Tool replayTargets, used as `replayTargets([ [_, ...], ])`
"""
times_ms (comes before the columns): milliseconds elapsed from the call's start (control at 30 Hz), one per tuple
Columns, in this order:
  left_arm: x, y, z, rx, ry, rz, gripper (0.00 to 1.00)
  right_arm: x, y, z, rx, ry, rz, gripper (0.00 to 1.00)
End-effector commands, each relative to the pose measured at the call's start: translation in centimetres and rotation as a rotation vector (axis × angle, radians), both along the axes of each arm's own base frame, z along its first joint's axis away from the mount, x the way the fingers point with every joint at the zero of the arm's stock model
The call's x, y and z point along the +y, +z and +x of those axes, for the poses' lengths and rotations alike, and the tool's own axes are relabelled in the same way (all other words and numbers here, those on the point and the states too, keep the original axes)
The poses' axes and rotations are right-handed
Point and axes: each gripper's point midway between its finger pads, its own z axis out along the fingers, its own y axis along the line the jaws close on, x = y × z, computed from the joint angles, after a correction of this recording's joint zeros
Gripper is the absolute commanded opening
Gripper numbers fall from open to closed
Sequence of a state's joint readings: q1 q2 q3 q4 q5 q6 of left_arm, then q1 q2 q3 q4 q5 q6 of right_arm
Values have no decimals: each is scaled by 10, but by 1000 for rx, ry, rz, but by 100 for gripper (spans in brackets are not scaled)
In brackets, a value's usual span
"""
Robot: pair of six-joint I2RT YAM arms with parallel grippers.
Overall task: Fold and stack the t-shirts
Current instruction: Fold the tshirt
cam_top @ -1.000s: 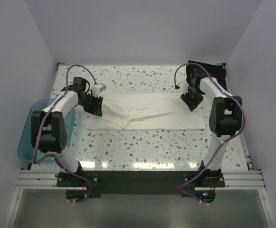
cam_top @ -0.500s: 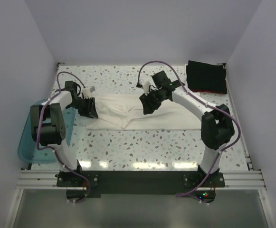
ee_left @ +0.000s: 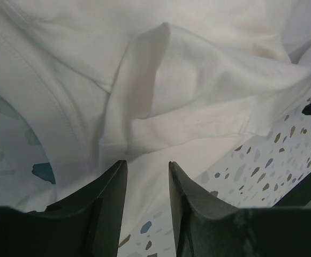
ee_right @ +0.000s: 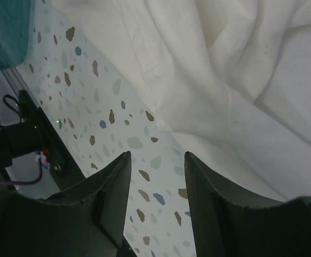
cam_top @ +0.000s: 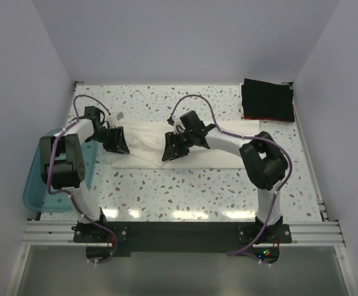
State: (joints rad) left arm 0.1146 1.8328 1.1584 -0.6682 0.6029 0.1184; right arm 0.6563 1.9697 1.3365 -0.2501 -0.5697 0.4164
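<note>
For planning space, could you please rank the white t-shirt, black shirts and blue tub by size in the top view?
1. white t-shirt
2. blue tub, partly hidden
3. black shirts

One camera looks down from above; wrist cameras closely face the t-shirt [ee_left: 198,69].

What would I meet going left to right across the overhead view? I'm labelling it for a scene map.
blue tub → left gripper → right gripper → stack of black t-shirts. The white t-shirt lies under both grippers and spans the middle, so it has no single place in the order.
</note>
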Motion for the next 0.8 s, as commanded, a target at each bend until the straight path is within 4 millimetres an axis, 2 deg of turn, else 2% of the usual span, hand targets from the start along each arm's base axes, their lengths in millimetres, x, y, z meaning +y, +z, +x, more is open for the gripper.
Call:
replayTargets([
  [0, -5, 1, 8, -21, 3, -29, 41, 24, 4, 3, 71, -91, 87, 49],
  [33, -5, -1, 7, -15, 5, -30, 41, 25, -5, 2, 85, -103, 77, 49],
  [167, -6, -4, 10, -10, 20, -44, 41, 33, -18, -1, 158, -149, 82, 50],
  [333, -6, -10, 8, -2, 27, -37, 42, 40, -27, 1, 198, -171, 79, 50],
  [433, -6, -12, 9, 5, 35, -42, 41, 41, -33, -1, 230, -170, 73, 47],
  [600, -7, -9, 16, -3, 34, -50, 36, 44, -27, -1, 230, -154, 93, 33],
  [633, -7, -8, 19, -9, 33, -49, 35, 44, -25, 0, 227, -153, 100, 26],
  [700, -6, -5, 21, -15, 34, -49, 29, 46, -24, 1, 229, -148, 107, 18],
  [733, -6, -3, 23, -21, 33, -48, 27, 46, -23, 1, 231, -145, 109, 11],
  [767, -6, -2, 23, -22, 35, -49, 21, 45, -21, 3, 228, -144, 114, 8],
])
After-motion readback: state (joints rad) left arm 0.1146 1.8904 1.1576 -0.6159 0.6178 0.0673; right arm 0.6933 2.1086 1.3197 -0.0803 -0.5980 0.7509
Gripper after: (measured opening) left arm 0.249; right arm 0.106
